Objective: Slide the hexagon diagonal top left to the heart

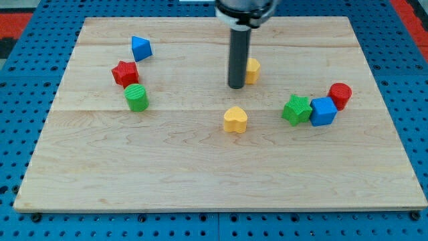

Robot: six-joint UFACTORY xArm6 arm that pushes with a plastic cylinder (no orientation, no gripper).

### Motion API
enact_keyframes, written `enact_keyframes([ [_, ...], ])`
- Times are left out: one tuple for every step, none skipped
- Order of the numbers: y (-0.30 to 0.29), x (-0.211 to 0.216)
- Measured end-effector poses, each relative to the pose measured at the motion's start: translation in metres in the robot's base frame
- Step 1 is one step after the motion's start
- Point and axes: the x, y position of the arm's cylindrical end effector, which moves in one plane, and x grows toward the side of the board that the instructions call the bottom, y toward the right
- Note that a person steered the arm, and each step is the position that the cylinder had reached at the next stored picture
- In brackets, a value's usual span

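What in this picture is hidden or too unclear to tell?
- Yellow hexagon block: its left part sits behind the dark rod in the camera view, so its shape is only partly shown.
- My tip: touching that block or not, unclear.
- The arm above the rod: cut off by the view's top edge.

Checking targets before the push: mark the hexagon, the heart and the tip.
Yellow hexagon [253,69], camera view: its visible right part, beside the rod.
Yellow heart [235,119], camera view: middle of its top face.
My tip [236,86], camera view: the rod's very end.
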Motion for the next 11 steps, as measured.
enact_keyframes([
  [-0.004, 0.007],
  [0.064, 0.021],
  [0.089, -0.016],
  [0.047, -0.025],
  [-0.027, -0.026],
  [-0.039, -0.022],
  [0.0, -0.025],
  [0.006, -0.06],
  [-0.039, -0.061],
  [-0.077, -0.05],
  [-0.069, -0.002],
])
